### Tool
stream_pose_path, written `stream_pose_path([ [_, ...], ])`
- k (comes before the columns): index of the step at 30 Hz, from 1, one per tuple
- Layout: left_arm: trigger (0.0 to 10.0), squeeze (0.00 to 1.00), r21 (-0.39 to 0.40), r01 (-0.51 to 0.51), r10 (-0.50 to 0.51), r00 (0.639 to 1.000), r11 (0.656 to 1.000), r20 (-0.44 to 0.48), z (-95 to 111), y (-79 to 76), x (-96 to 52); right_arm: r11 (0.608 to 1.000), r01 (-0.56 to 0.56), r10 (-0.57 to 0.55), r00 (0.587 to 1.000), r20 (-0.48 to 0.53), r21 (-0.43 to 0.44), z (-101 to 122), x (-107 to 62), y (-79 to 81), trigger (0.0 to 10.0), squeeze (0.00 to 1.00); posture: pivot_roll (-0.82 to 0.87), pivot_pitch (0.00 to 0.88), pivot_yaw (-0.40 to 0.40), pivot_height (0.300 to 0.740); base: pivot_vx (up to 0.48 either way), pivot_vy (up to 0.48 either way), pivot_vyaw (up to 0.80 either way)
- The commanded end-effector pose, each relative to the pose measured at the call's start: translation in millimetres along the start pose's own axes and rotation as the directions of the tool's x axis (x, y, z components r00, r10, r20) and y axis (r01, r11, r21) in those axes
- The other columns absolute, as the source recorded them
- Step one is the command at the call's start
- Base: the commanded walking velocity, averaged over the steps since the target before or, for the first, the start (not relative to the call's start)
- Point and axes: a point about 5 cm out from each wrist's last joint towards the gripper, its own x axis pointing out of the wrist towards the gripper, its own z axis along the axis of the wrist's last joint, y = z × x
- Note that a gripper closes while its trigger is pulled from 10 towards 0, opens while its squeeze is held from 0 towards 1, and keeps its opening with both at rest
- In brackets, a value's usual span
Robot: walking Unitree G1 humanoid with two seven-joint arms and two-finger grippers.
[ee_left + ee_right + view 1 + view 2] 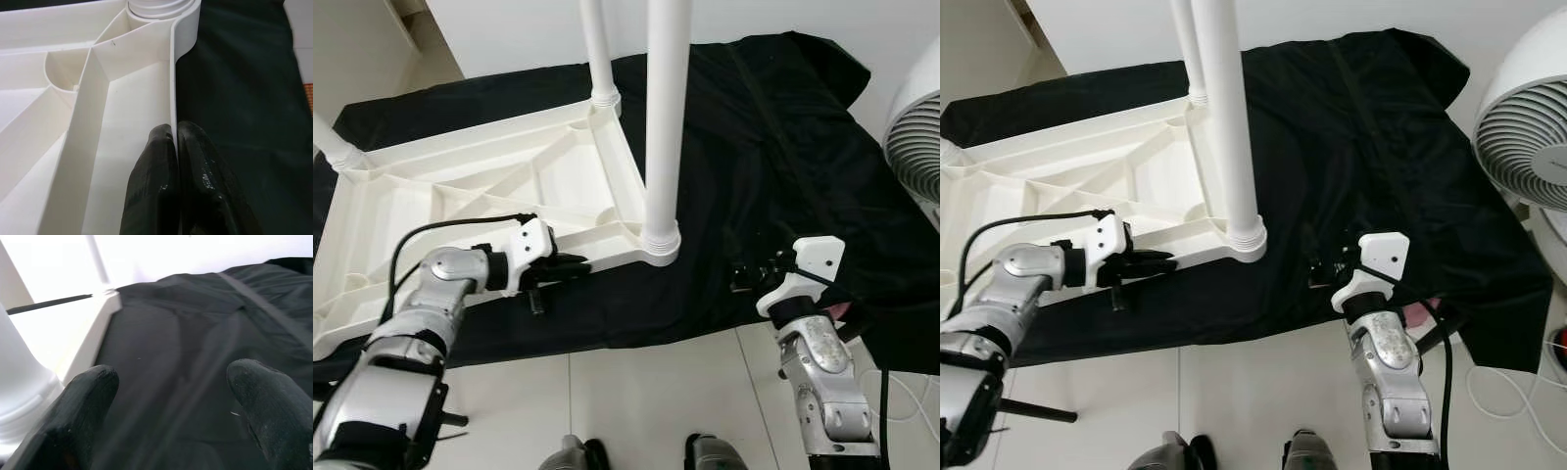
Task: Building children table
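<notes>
Silver forearms frame an upturned white plastic children's tabletop (pixel 489 186) on a black cloth (pixel 773 166). Left pincer (pixel 174 147) pinches its near rim at 8 o'clock; a thin-rim slip could topple the screwed-in white legs (pixel 663 127). Right pincer (pixel 171 401) hovers wide at 4 o'clock.

One tabletop (pixel 460 191), three legs (pixel 664 117) in view.

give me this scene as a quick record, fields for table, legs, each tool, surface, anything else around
table: white plastic tabletop lying upside down, ribbed underside up
legs: three white legs in view, standing up from corner sockets
left tool: left tool shut on the tabletop's near rim
right tool: right tool open, over the cloth, right of the nearest leg
surface: black cloth spread under the tabletop
other: white fan at far right
</notes>
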Motion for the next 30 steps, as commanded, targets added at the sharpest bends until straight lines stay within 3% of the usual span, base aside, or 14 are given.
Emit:
stream_pose_path([
  [1,4.0,0.0,-0.106,-0.187,0.2,0.971,0.977,0.128,-1.7,-10.2,20.6,1.0,-0.017,0.017,1.0,-0.011,0.008,-3.2,2.0,4.6,10.0,0.0,-0.14,0.15,0.139,0.74,0.0,0.0,0.0],
  [2,4.0,0.0,-0.106,-0.187,0.2,0.971,0.977,0.128,-1.7,-10.2,20.6,1.0,-0.017,0.017,1.0,-0.011,0.008,-3.2,2.0,4.6,10.0,0.0,-0.14,0.15,0.139,0.74,0.0,0.0,0.0],
  [3,10.0,0.0,-0.099,-0.174,0.186,0.973,0.98,0.138,0.3,-16.2,27.6,1.0,-0.02,0.02,1.0,-0.011,0.007,-3.0,2.7,4.3,10.0,0.0,-0.14,0.153,0.138,0.74,0.0,0.0,0.0],
  [6,10.0,0.0,-0.09,-0.151,0.164,0.974,0.984,0.157,3.9,-24.0,35.0,1.0,-0.022,0.022,1.0,-0.01,0.005,-2.9,4.1,3.9,10.0,0.0,-0.14,0.153,0.133,0.74,0.0,0.0,0.0],
  [7,10.0,1.0,-0.107,-0.146,0.162,0.973,0.984,0.162,4.7,-23.9,34.6,1.0,-0.026,0.026,1.0,-0.01,0.002,-3.0,5.1,3.9,10.0,0.0,-0.14,0.152,0.129,0.74,0.0,0.0,0.0],
  [9,10.0,1.0,-0.131,-0.142,0.163,0.973,0.981,0.164,5.6,-23.3,33.2,1.0,-0.031,0.031,0.999,-0.01,-0.001,-3.2,6.2,3.8,10.0,0.0,-0.14,0.152,0.129,0.74,0.0,0.0,0.0],
  [13,10.0,1.0,-0.1,-0.19,0.204,0.966,0.977,0.161,10.6,-16.1,26.2,0.999,-0.033,0.033,0.999,-0.009,-0.003,-3.3,8.3,2.5,10.0,0.0,-0.13,0.15,0.129,0.74,0.0,0.0,0.0],
  [14,10.0,0.1,-0.092,-0.207,0.219,0.965,0.974,0.147,11.2,-13.3,24.0,0.999,-0.034,0.034,0.999,-0.006,-0.004,-3.0,10.0,2.2,10.0,0.0,-0.13,0.149,0.131,0.74,0.0,0.0,0.0],
  [15,10.0,0.0,-0.074,-0.235,0.242,0.964,0.969,0.108,10.8,-9.9,18.7,0.999,-0.036,0.036,0.999,0.005,-0.002,-1.7,13.2,2.2,10.0,0.0,-0.13,0.15,0.131,0.74,0.0,0.0,0.0],
  [21,10.0,0.0,-0.074,-0.269,0.274,0.958,0.96,0.081,11.1,-4.6,8.2,0.999,-0.04,0.04,0.999,0.012,-0.002,-0.6,13.7,1.4,10.0,0.0,-0.13,0.15,0.133,0.74,0.0,0.0,0.0],
  [24,10.0,0.0,-0.058,-0.357,0.36,0.93,0.932,0.077,20.3,6.7,-17.1,1.0,-0.027,0.027,1.0,0.006,0.001,-1.6,8.4,-5.7,10.0,0.0,-0.13,0.146,0.133,0.74,0.0,0.0,0.0],
  [30,10.0,0.0,-0.095,-0.402,0.41,0.908,0.911,0.089,25.1,8.1,-30.1,1.0,-0.015,0.015,1.0,0.009,0.022,-3.0,4.0,-11.8,10.0,0.0,-0.13,0.122,0.136,0.74,0.0,0.0,0.0],
])
